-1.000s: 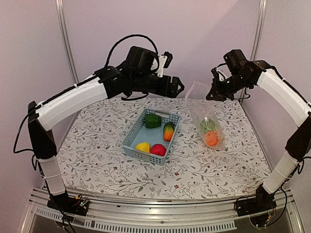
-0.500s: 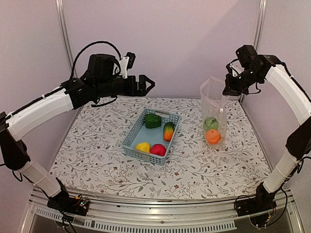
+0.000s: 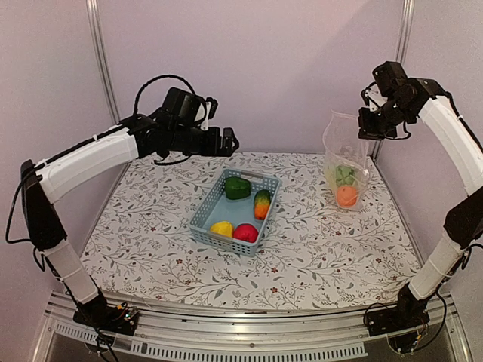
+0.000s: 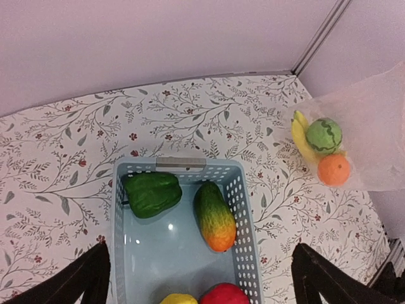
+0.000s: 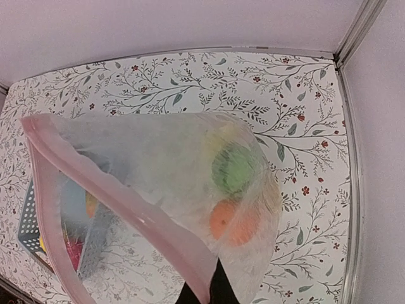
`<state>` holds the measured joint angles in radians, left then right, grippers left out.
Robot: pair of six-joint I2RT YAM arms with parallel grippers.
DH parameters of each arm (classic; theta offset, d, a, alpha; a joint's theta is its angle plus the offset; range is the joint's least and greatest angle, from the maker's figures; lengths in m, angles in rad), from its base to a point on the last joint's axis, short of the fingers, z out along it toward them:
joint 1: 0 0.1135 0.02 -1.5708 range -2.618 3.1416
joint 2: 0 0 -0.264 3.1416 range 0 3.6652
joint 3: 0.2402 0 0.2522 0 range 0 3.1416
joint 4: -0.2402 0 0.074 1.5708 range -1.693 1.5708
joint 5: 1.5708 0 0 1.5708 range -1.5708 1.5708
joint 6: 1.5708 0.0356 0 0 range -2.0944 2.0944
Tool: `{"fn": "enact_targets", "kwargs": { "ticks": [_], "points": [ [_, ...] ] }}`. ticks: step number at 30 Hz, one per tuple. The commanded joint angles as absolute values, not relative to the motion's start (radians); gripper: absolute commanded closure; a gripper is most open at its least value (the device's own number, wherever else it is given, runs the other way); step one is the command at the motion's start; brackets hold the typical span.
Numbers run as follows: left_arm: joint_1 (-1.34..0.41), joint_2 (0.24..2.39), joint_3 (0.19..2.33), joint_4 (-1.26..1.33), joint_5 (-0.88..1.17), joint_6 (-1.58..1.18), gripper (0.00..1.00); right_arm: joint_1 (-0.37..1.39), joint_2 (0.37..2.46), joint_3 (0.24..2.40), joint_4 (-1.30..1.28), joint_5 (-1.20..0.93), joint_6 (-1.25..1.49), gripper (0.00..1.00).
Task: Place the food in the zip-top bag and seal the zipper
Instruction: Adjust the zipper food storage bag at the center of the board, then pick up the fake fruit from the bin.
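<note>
1. The right gripper (image 3: pixel 372 127) is clenched on the top edge of the large clear crinkly zip-top bag (image 3: pixel 346 162), holding it up over the far right of the flower-patterned tablecloth (image 3: pixel 151 249). Whether the bag's bottom touches the cloth cannot be told.
2. Down in the bag sit a green striped melon (image 4: pixel 324 134), a round orange (image 4: pixel 333 170) and a yellow banana (image 4: pixel 299 133), bunched together.
3. The left gripper (image 3: pixel 229 141) hovers with its jaws spread wide and nothing in them, above the far end of the blue-grey lattice basket (image 3: pixel 202 215). The basket is mid-table, well apart from the bag.
4. Waiting in the basket are a glossy green pepper (image 4: pixel 150 193), a green-orange mango (image 4: pixel 214 215), a red apple (image 3: pixel 245 232) and a small yellow rounded fruit (image 3: pixel 221 228).
5. The step in hand looks like the next pick. The mango and pepper lie nearly under the open jaws, so a straight descent suits.
6. The jaws should straddle the mango across its narrow middle and stay off the basket wall beside it. The glossy skin may squirt out of an end grip.
7. The pale pinkish zipper strip (image 5: pixel 120 202) sags in a loop from that single pinch. The mouth could fold shut, so the drop should come from above the gap.
</note>
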<state>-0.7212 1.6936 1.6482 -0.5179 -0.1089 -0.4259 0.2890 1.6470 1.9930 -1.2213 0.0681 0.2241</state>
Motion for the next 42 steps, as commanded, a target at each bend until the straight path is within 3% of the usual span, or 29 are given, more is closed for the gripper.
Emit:
{"fn": "enact_targets", "kwargs": {
  "ticks": [1,21,32,42],
  "points": [
    [-0.698,1.677,1.559,-0.545,-0.091,-0.392,0.0,0.285,1.651,1.9,-1.161,0.019,0.213,1.0],
    [-0.703,1.764,1.504,-0.628,0.171,-0.359,0.16,0.383,1.669,1.754,-1.042,-0.166,0.272,1.0],
    [-0.731,1.816,1.492,-0.722,0.153,-0.315,0.17,0.384,1.683,1.758,-1.042,-0.185,0.266,1.0],
    [-0.753,1.868,1.482,-0.754,0.194,-0.233,0.25,0.383,1.684,1.75,-1.042,-0.195,0.267,1.0]
  ]
}}
